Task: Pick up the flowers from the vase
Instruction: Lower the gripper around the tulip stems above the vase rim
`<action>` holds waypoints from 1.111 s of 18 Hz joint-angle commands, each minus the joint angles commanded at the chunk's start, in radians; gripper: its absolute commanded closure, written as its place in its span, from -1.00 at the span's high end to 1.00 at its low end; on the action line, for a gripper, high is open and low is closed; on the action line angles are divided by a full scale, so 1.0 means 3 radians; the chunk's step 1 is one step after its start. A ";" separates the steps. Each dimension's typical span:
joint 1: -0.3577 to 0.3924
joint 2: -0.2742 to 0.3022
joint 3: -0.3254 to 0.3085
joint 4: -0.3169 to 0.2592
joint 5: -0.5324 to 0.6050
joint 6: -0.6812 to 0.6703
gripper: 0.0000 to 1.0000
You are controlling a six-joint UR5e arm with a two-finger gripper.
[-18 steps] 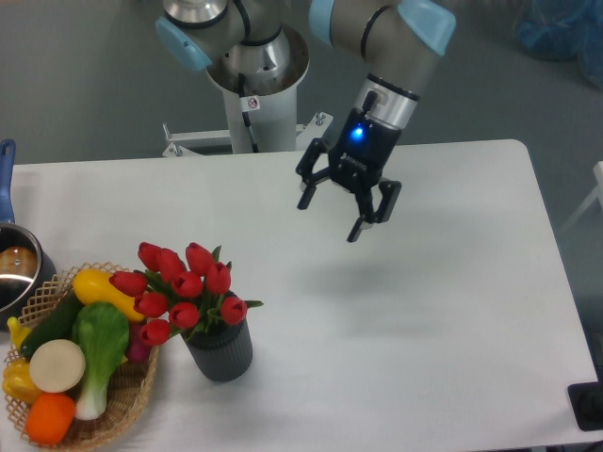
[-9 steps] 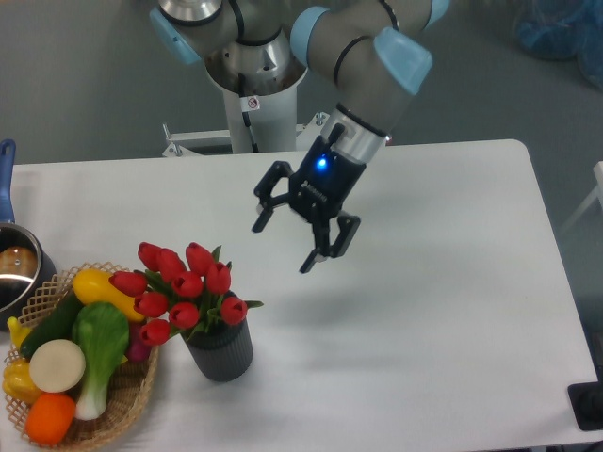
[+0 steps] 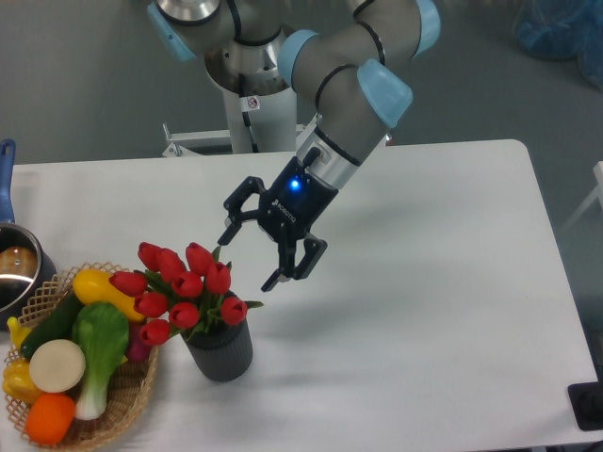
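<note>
The flowers [image 3: 184,287], a bunch of glossy red tulip buds with green leaves, stand in the vase [image 3: 220,348], a short dark grey ribbed cup on the white table. My gripper [image 3: 249,256] is open and empty, tilted down to the left. It hangs just right of and slightly above the top buds, with one fingertip [image 3: 224,235] close to the bunch and the other [image 3: 273,281] over the table. It does not touch the flowers.
A woven basket [image 3: 122,407] of toy vegetables and fruit sits left of the vase, touching or nearly touching it. A steel pot [image 3: 17,268] with a blue handle is at the left edge. The table's front edge [image 3: 396,443] runs close below the vase.
My gripper has moved left and down across the table toward the flowers, staying open. The flowers and vase have not moved.
</note>
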 joint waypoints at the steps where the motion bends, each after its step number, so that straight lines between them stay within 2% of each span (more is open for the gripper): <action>1: -0.0015 -0.0041 0.0041 0.0000 -0.0005 0.0000 1.00; 4: -0.0097 -0.0215 0.0199 0.0000 -0.0005 -0.0051 1.00; 7: -0.0133 -0.0292 0.0302 0.0000 -0.0056 -0.0082 1.00; 16: -0.0189 -0.0394 0.0297 0.0000 -0.0327 -0.0174 0.99; 18: -0.0189 -0.0404 0.0282 0.0000 -0.0429 -0.0174 0.80; 20: -0.0184 -0.0415 0.0256 -0.0005 -0.0592 -0.0174 0.40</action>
